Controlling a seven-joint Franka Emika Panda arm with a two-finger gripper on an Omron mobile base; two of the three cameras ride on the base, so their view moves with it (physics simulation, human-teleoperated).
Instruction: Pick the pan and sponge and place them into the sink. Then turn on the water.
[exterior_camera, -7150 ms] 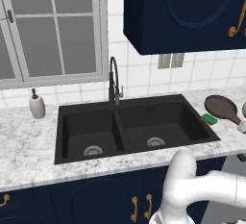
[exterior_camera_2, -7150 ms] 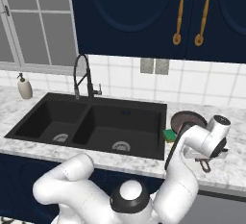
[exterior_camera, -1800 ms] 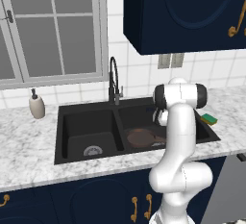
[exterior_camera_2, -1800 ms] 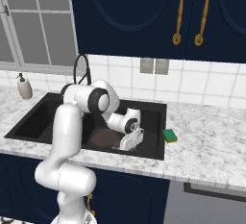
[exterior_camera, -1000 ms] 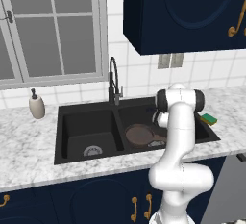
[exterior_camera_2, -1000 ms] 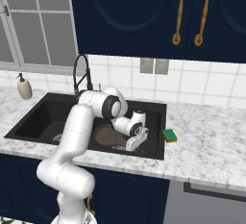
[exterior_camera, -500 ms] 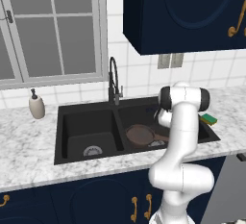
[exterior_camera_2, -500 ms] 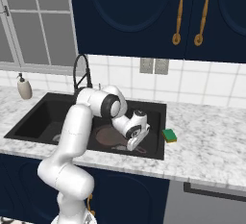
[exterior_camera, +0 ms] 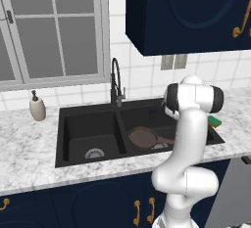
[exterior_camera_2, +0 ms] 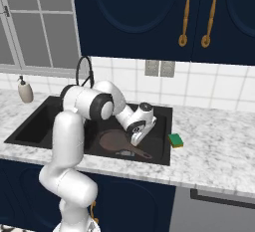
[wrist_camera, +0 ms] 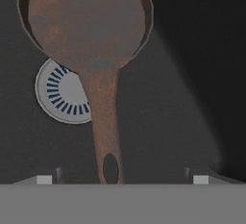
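The dark reddish-brown pan (exterior_camera: pixel 143 136) lies flat in the right basin of the black sink (exterior_camera: pixel 87 127), its bowl (wrist_camera: pixel 86 21) beside the silver drain (wrist_camera: pixel 63 98). Its long handle (wrist_camera: pixel 104 122) runs toward my gripper (wrist_camera: pixel 122 180), whose fingers stand wide apart on either side of the handle's end without touching it. From the right base view the gripper (exterior_camera_2: pixel 135 139) hangs open just above the pan (exterior_camera_2: pixel 111 140). The green sponge (exterior_camera_2: pixel 175 140) rests on the marble right of the sink (exterior_camera_2: pixel 30 121), also seen as the sponge (exterior_camera: pixel 214 121). No water runs from the faucet (exterior_camera: pixel 115 79).
A cream soap dispenser (exterior_camera: pixel 37 107) stands on the counter left of the sink. The left basin holds only its drain (exterior_camera: pixel 94 153). Dark blue cabinets hang overhead, and a window sits behind the left counter. My own arm crosses over the sink's right edge.
The gripper has opened and let go of the pan handle. The pan now rests in the right basin, and the hand has drawn back slightly.
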